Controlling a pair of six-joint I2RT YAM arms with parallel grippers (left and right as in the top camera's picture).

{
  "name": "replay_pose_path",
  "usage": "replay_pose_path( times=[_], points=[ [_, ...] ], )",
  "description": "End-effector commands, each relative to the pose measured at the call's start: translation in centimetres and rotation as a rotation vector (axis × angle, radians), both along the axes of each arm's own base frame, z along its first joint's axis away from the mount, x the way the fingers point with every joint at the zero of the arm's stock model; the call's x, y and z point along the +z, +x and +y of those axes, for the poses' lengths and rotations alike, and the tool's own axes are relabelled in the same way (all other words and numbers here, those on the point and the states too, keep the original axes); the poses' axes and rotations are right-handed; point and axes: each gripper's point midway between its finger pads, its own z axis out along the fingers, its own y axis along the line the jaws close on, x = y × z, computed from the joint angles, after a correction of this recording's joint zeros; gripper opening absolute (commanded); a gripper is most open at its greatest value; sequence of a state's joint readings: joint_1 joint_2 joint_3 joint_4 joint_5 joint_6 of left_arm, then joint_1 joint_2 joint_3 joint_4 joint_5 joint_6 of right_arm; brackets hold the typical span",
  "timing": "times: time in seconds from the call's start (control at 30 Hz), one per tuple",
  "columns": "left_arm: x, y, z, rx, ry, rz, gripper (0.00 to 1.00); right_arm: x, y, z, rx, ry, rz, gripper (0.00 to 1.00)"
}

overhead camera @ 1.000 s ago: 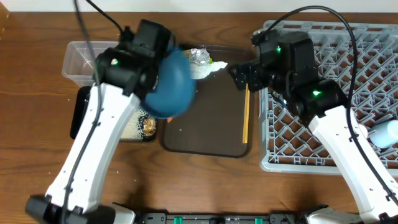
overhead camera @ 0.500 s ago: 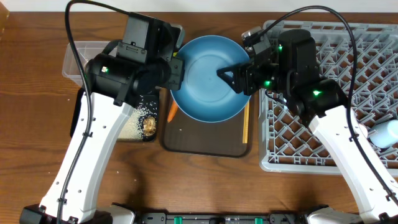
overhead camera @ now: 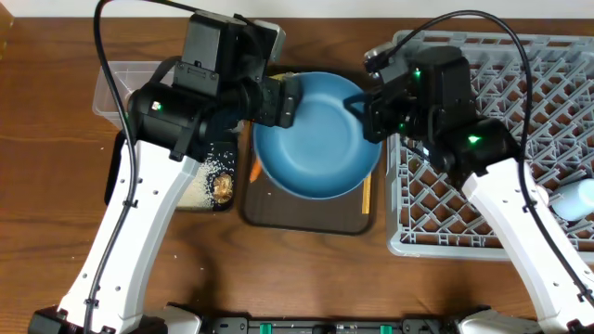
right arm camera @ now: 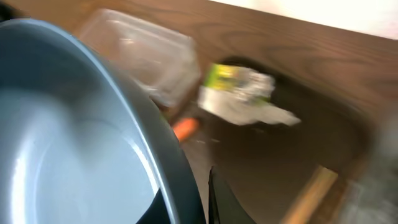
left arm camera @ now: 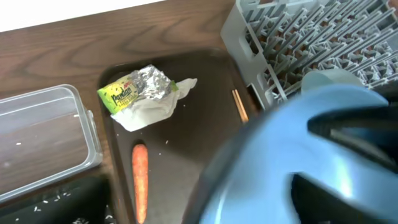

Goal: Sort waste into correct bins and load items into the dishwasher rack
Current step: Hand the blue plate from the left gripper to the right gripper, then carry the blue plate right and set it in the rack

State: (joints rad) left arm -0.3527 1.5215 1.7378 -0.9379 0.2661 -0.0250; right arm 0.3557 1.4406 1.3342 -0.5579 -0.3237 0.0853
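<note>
**Blue round plate (overhead camera: 316, 139) hangs by one rim pinch**

Left gripper (overhead camera: 283, 100) stands spread at its ten o'clock rim, above a dark brown rectangular tray (overhead camera: 306, 215). Right gripper (overhead camera: 368, 111) clamps the rim at two o'clock. Looks stiff, glossy, likely slippery and breakable: a deep rim bite seems wisest.

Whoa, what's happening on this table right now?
Two robot arms are at a blue plate above a dark brown tray. The right hand is clamped on its right rim, beside the grey dishwasher rack; the left hand sits at the opposite rim, grip unclear. A carrot, foil and a wrapper lie on the tray.
</note>
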Motion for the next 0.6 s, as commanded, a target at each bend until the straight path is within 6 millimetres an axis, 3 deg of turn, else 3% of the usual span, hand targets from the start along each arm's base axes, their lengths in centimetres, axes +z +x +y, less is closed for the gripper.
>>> replay_pose_path(
  times=[0.0,0.13,0.3,0.43,0.57],
  points=[
    [2.3,-0.8,0.0,-0.016,-0.031,-0.053,0.98,2.8,2.2,-7.8,-0.309,-0.169,-0.143,0.01],
    [3.4,-1.3,0.3,-0.013,-0.039,-0.085,0.98,5.1,2.4,-17.5,-0.687,-0.355,-0.223,0.01],
    [4.5,-2.0,0.7,-0.008,-0.044,-0.114,0.98,7.8,0.0,-28.2,-1.125,-0.594,-0.276,0.01],
    [4.7,-2.2,0.8,-0.008,-0.045,-0.116,0.98,9.5,-0.4,-32.4,-1.235,-0.735,-0.314,0.01],
    [4.5,-2.3,0.8,-0.008,-0.042,-0.108,0.98,10.7,0.9,-34.4,-1.164,-0.937,-0.346,0.01]
  ],
)
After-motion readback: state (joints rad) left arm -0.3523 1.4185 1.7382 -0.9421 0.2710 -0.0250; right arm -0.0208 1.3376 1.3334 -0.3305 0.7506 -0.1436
